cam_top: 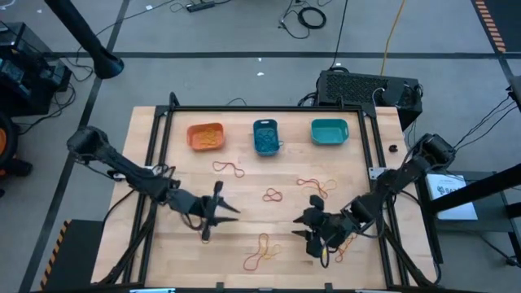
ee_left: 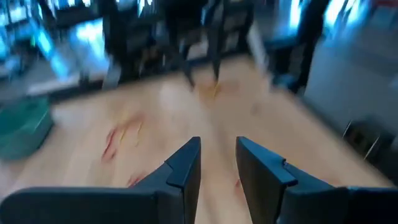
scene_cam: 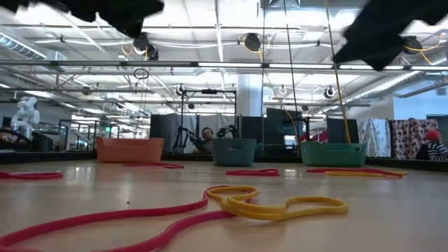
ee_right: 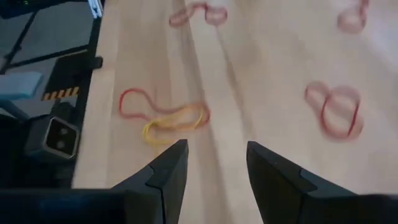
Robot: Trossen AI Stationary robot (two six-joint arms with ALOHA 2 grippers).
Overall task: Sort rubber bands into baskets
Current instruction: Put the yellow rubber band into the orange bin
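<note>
Two grippers, left and right, jaws spread and empty, over open table amid scattered rubber bands.

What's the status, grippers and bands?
Left gripper open, empty. Right gripper open, empty. Rubber bands loose on table; some in orange basket. Nothing blocking.

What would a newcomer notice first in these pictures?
Three small plastic baskets, orange, blue and teal, stand in a row at the far edge of the wooden table. Thin red and yellow rubber bands lie scattered nearer, where two dark hands, left and right, hang open.
</note>
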